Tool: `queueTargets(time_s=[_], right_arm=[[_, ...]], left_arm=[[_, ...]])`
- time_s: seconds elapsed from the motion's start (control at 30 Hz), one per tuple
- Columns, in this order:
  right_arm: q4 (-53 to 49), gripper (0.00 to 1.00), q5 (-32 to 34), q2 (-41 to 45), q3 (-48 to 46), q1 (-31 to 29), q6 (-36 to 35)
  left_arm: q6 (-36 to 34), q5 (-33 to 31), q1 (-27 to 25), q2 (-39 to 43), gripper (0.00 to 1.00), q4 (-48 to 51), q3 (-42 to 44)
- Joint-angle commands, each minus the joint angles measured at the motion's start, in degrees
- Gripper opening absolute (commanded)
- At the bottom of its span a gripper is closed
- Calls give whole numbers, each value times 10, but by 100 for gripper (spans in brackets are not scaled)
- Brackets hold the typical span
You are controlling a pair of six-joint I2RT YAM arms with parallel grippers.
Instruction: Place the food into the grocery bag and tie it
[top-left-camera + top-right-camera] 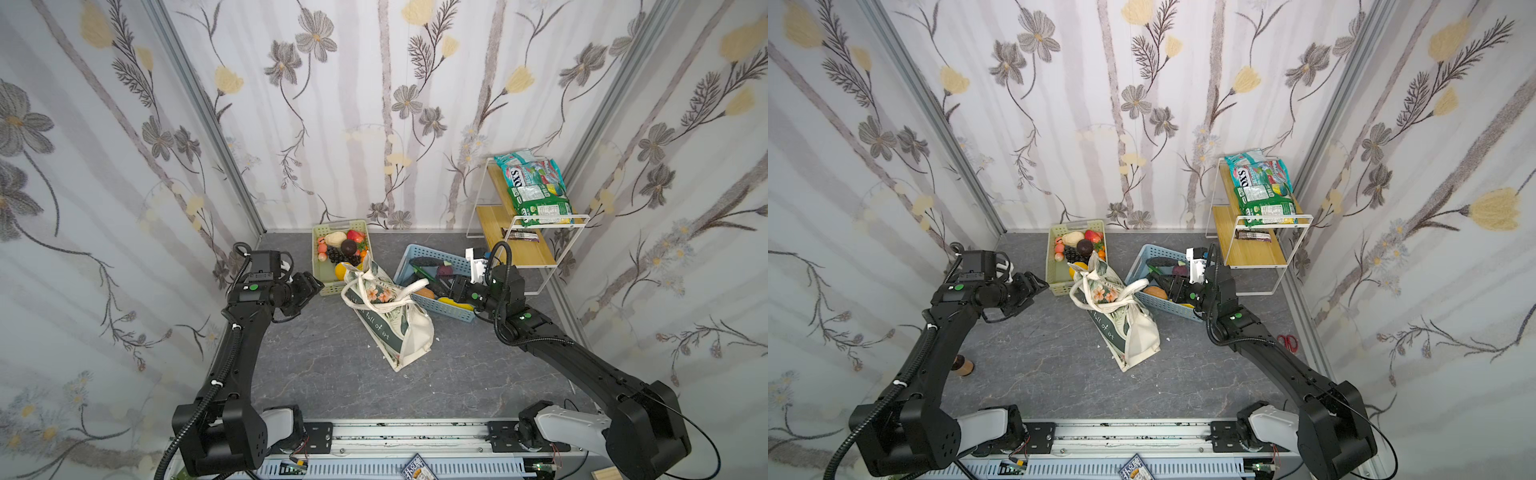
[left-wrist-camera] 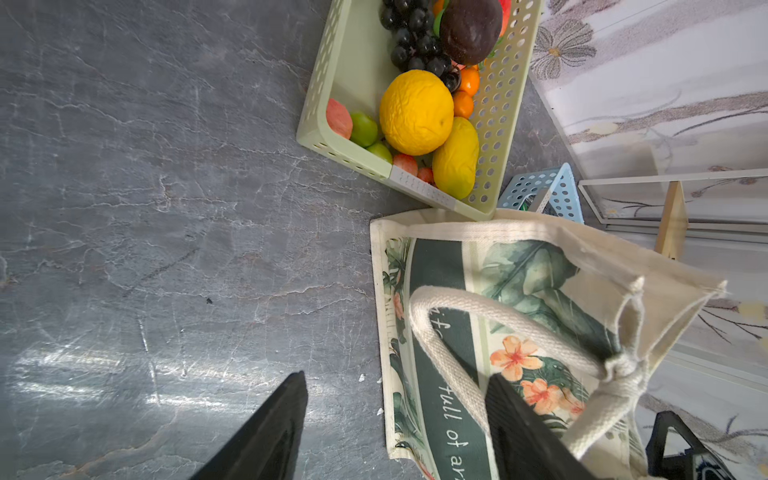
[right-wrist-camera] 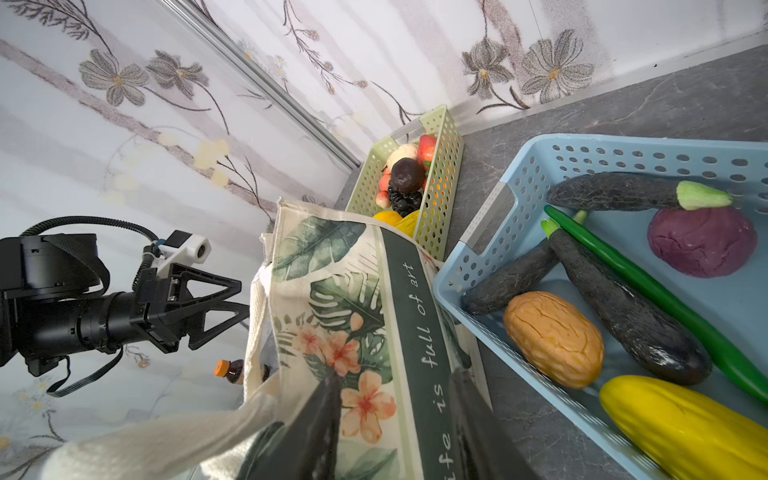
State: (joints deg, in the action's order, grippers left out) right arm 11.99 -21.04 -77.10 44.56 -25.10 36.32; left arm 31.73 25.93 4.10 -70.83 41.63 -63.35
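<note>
On the bench (image 1: 316, 374) the bag (image 1: 386, 320) slumps, soft limp canvas, probably light, so best taken at its knotted straps (image 2: 619, 370); left tool (image 2: 397, 378) and right tool (image 3: 395, 386) flank it, both open and empty.

No view shows the inside of the grocery bag (image 1: 386, 320), so its contents cannot be told. The picture's edge cuts off the left claw (image 2: 395, 378) and the right claw (image 3: 395, 376), leaving only finger ends. Beyond the right claw, the bag hides most of an orange-capped bottle (image 3: 232, 370). The yellow squash (image 3: 685, 428) beside that claw runs off the picture.
</note>
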Motion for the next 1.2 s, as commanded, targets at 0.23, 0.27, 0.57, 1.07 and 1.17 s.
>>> queueTargets(time_s=[0.23, 0.27, 0.57, 1.07, 1.17], right_arm=[[-64, 100, 113, 55, -6, 85, -94], [-65, 100, 150, 65, -12, 97, -112], [34, 100, 337, 99, -132, 209, -275], [421, 100, 300, 25, -305, 281, -275], [472, 100, 287, 9, -308, 280, -285]], left_arm=[[-94, -202, 3, 22, 100, -66, 35], [-110, -232, 3, 31, 100, -99, 55], [-294, -354, 3, 17, 100, -428, 255], [-250, -305, -10, -47, 100, -816, 433], [-249, -293, -11, -66, 100, -872, 443]])
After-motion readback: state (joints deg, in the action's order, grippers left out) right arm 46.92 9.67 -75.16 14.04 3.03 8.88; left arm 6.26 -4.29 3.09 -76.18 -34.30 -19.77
